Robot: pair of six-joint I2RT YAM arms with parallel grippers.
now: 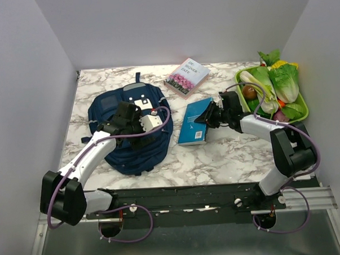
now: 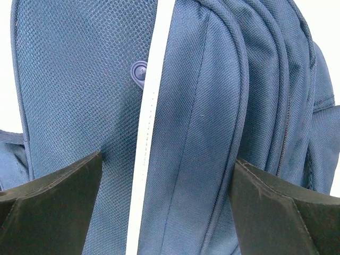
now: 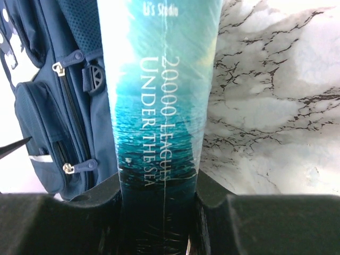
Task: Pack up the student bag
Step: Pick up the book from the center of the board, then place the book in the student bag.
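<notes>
While our right end effector point(image 1: 208, 115) clamps the book point(image 1: 190, 130), our left end effector point(image 1: 127, 114) gapes over the backpack point(image 1: 131, 154) — we'd grip it and hold it open next.

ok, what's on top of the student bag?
Only the open left claw, above the student bag; contact unclear. Nothing else lies on it. Its inside and the table beneath are hidden.
</notes>
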